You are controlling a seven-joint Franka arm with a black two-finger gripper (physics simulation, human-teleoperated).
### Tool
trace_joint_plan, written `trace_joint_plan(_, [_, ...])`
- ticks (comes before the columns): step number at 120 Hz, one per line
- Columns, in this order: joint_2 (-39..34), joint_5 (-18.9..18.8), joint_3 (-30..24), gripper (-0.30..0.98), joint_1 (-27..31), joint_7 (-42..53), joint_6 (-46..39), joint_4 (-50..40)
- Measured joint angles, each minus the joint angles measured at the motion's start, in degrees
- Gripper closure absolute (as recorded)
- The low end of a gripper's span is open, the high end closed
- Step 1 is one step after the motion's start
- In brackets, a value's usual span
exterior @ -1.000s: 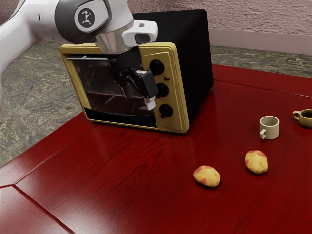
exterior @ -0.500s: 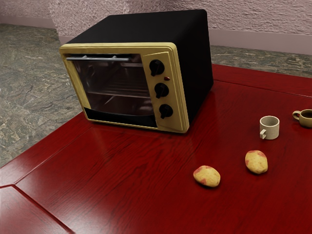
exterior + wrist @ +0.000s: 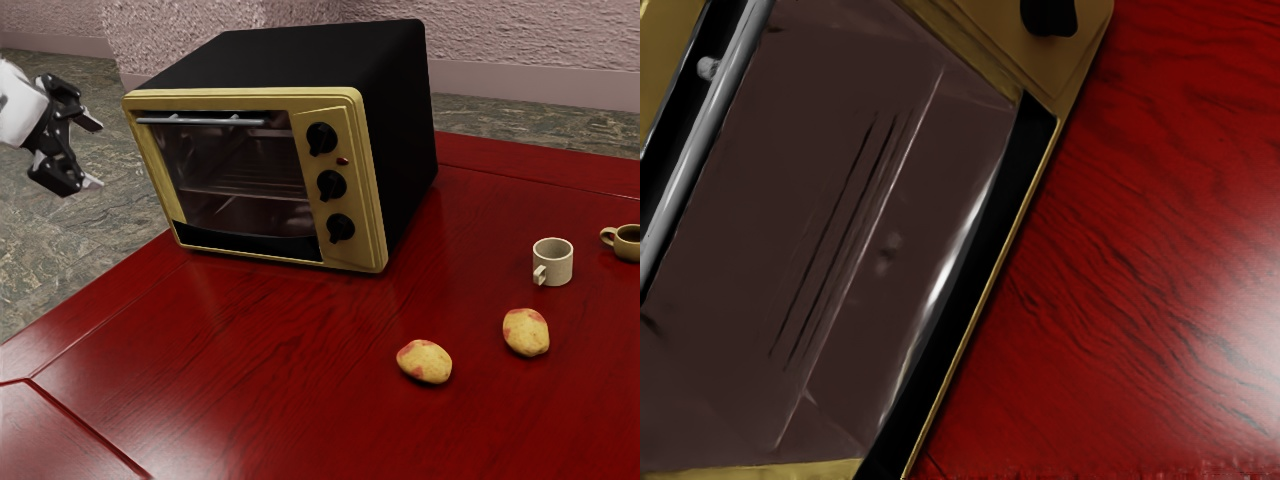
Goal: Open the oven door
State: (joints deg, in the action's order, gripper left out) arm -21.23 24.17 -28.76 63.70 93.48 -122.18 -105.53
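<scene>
At the exterior view's far left my gripper (image 3: 96, 154) stands open, fingers spread and nothing between them, apart from the oven's front. The oven (image 3: 366, 130) is black with a gold front frame. Its glass door (image 3: 240, 170) is closed, with a metal bar handle (image 3: 200, 121) along the top edge. The wrist view looks onto the dark door glass (image 3: 840, 220), with the silver handle (image 3: 702, 150) along one side of it and a black strip along the other.
Three black knobs, one a middle knob (image 3: 331, 185), line the oven front beside the door. Two potatoes (image 3: 425, 362) (image 3: 526, 332), a white mug (image 3: 553, 262) and a tan cup (image 3: 627, 243) stand on the red table (image 3: 260, 370), toward the exterior view's right.
A second ago my gripper was in front of the oven's door and knobs; half a second ago it was out of the exterior view. Now it is at that view's left. The oven has not moved.
</scene>
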Motion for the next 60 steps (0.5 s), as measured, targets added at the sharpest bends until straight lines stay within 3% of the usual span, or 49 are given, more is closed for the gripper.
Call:
trace_joint_plan(17, [-0.45, -0.44, -0.37, 0.0, 3.32, 3.78, 1.36, 4.7])
trace_joint_plan(27, [1.16, -1.68, -7.12, 0.0, 11.95, 3.84, 6.38, 11.5])
trace_joint_plan(35, [4.9, -3.27, -11.53, 0.0, 15.24, 3.44, 9.46, 15.39])
trace_joint_plan(60, [19.24, -14.35, -21.2, 0.0, 15.89, 0.31, 15.53, 25.77])
